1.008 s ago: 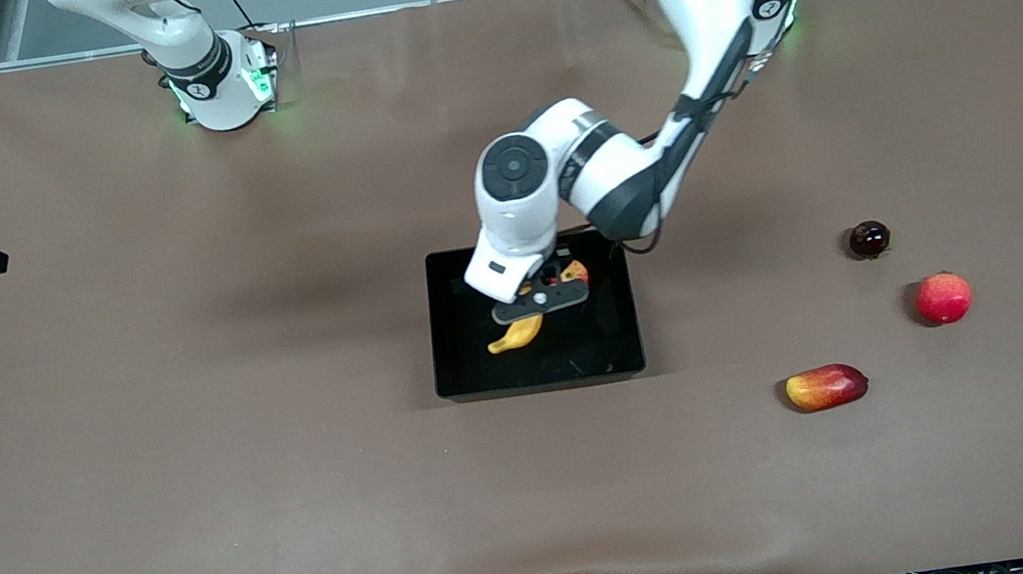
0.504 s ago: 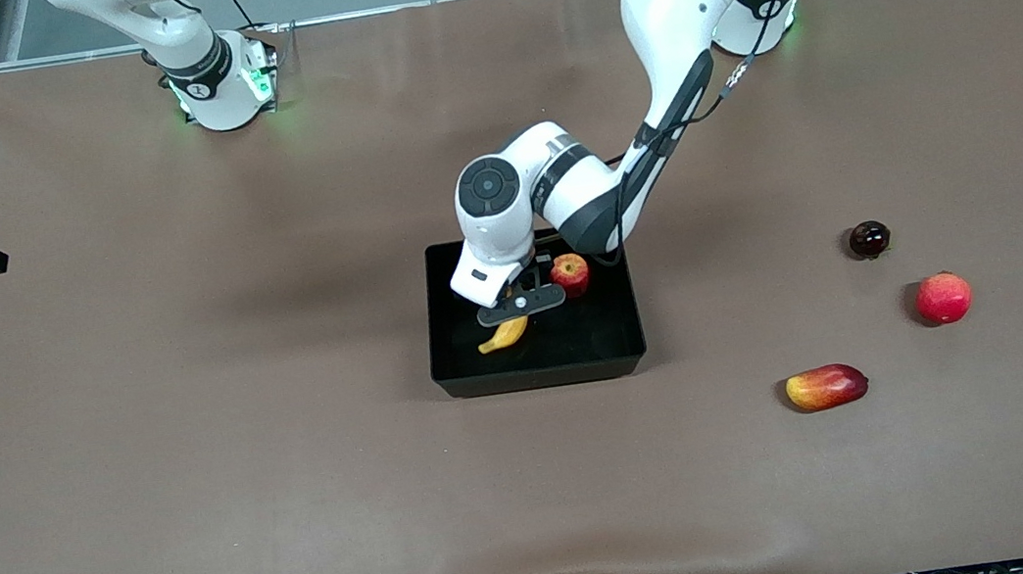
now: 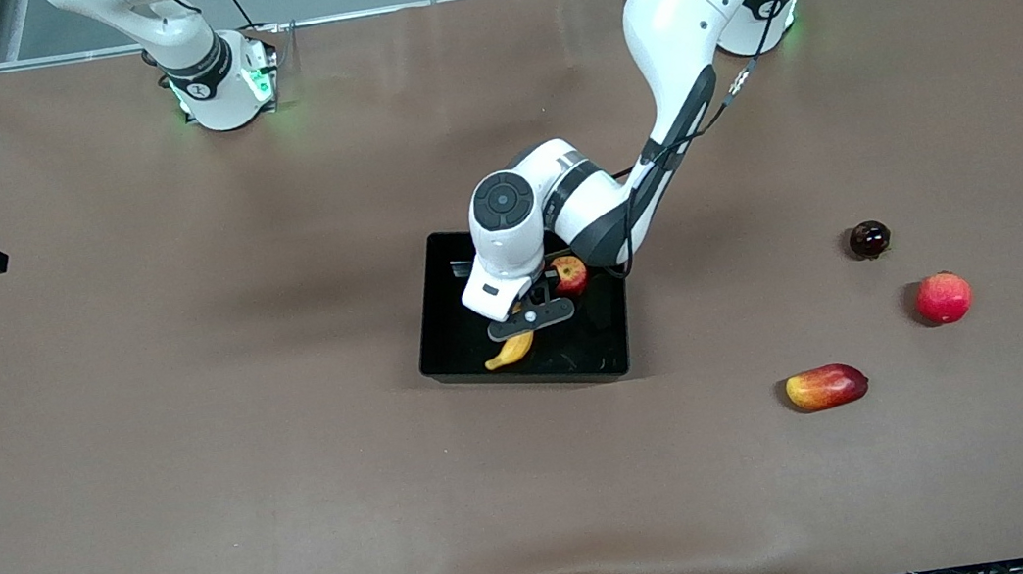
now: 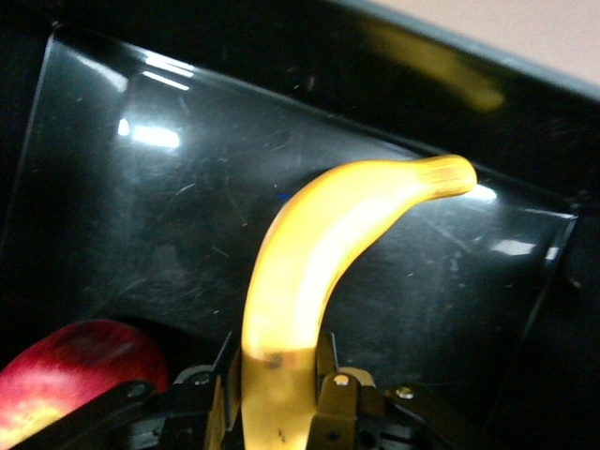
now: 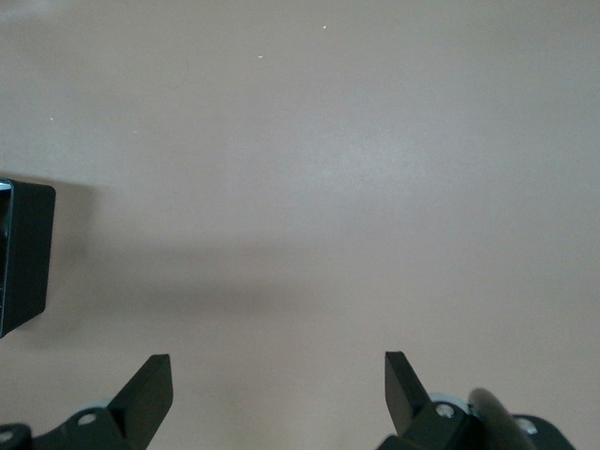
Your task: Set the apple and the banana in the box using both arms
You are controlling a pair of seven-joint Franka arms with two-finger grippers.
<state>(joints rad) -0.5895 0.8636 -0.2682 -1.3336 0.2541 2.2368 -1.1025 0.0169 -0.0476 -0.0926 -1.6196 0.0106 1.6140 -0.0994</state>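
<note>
The right gripper (image 5: 277,394), black fingers spread wide, waits above bare brown table covering (image 3: 193,418). Mid-table sits the shallow glossy black plastic box (image 3: 451,334), scuffed and slightly skewed. Inside it, the left gripper (image 3: 530,317) pinches the smooth curved yellow banana (image 3: 508,351), whose held end is hidden. The small streaked red apple (image 3: 570,274) lies beside it in the box, partly covered by the arm.

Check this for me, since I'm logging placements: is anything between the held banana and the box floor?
Nothing visible. The left gripper is shut on the banana, inside the box. The apple lies beside it. The right gripper waits open.
</note>
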